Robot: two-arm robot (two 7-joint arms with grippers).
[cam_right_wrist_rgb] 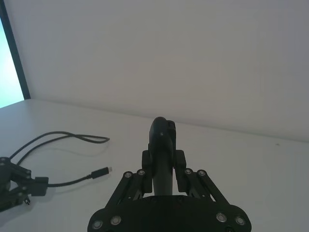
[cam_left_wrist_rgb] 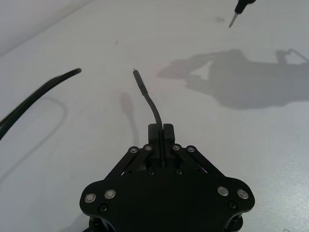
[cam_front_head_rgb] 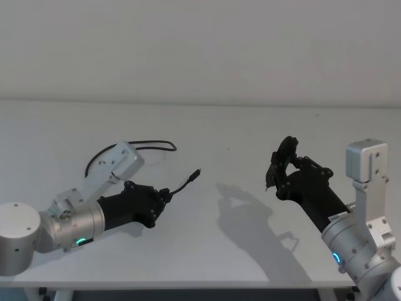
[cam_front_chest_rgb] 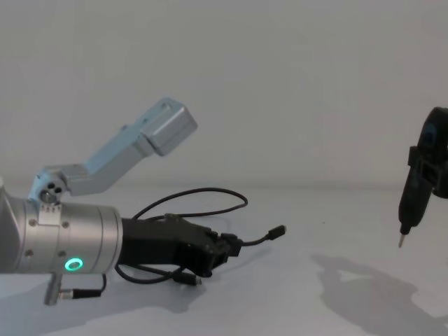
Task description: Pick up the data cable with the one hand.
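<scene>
Left end effector (cam_front_head_rgb: 164,195) is low over the white counter (cam_front_head_rgb: 219,257), and its two black angular fingers (cam_left_wrist_rgb: 154,131) are pressed together, pinching the data cable (cam_front_head_rgb: 156,144) a short way back from one end. From the pinch, a stub of thin, matte black cord curves out to a small plug (cam_left_wrist_rgb: 138,79) with a metal tip, which is poking forward clear of the surface with its shadow on the counter beside it. The rest of the cord runs back in a long flat loop (cam_front_chest_rgb: 210,191) behind the arm, its far bend standing up off the smooth counter top. A second small plug (cam_front_chest_rgb: 189,278) sits on the counter just below the fingers. The silver cylindrical wrist shows a green ring light (cam_front_chest_rgb: 73,264). Over on the other side, well apart from the cable, the right end effector (cam_front_head_rgb: 293,164) is held up off the counter, and its fingers (cam_right_wrist_rgb: 179,159) are closed on a black tool (cam_front_head_rgb: 277,164) with a rounded top and a thin pointed tip (cam_front_chest_rgb: 401,240) aimed down, throwing a large shadow on the counter.
</scene>
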